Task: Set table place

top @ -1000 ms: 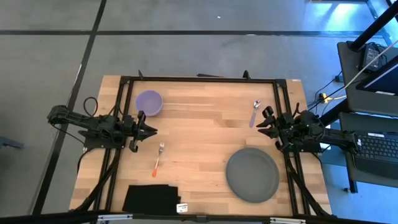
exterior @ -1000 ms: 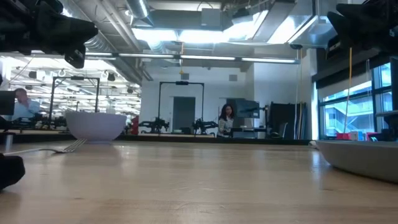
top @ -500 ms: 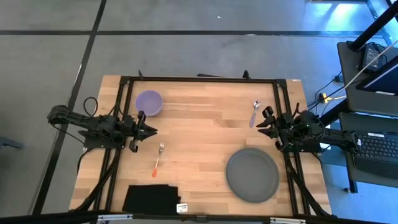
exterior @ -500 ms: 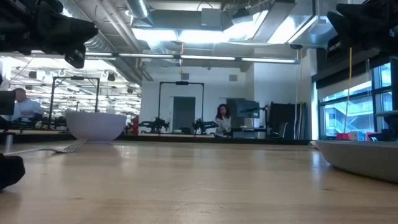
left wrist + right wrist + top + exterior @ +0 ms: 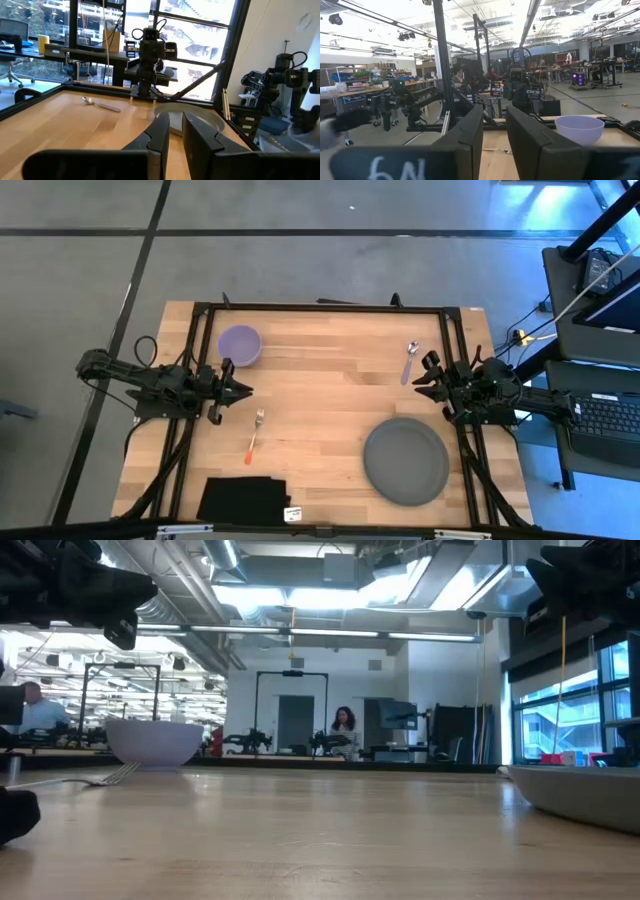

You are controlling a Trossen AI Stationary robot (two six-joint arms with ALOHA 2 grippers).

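The dark grey plate (image 5: pixel 405 461) lies flat at the table's near right. The lilac bowl (image 5: pixel 240 345) stands at the far left and also shows in the low view (image 5: pixel 155 740). The lilac-handled spoon (image 5: pixel 410 362) lies at the far right. The orange-handled fork (image 5: pixel 254 436) lies left of centre. My left gripper (image 5: pixel 247 390) hovers at the left side, between bowl and fork, pointing right. Its fingers (image 5: pixel 176 132) stand a narrow gap apart and hold nothing. My right gripper (image 5: pixel 417 384) hovers at the right side, just near of the spoon, pointing left, also slightly open (image 5: pixel 495 130) and empty.
A black folded cloth (image 5: pixel 243 500) lies at the near left edge, with a small white tag (image 5: pixel 293 514) beside it. The black rail frame (image 5: pixel 320 308) runs around the tabletop. Bare wood lies in the middle of the table (image 5: pixel 320 400). A person shows far off in the room (image 5: pixel 343 730).
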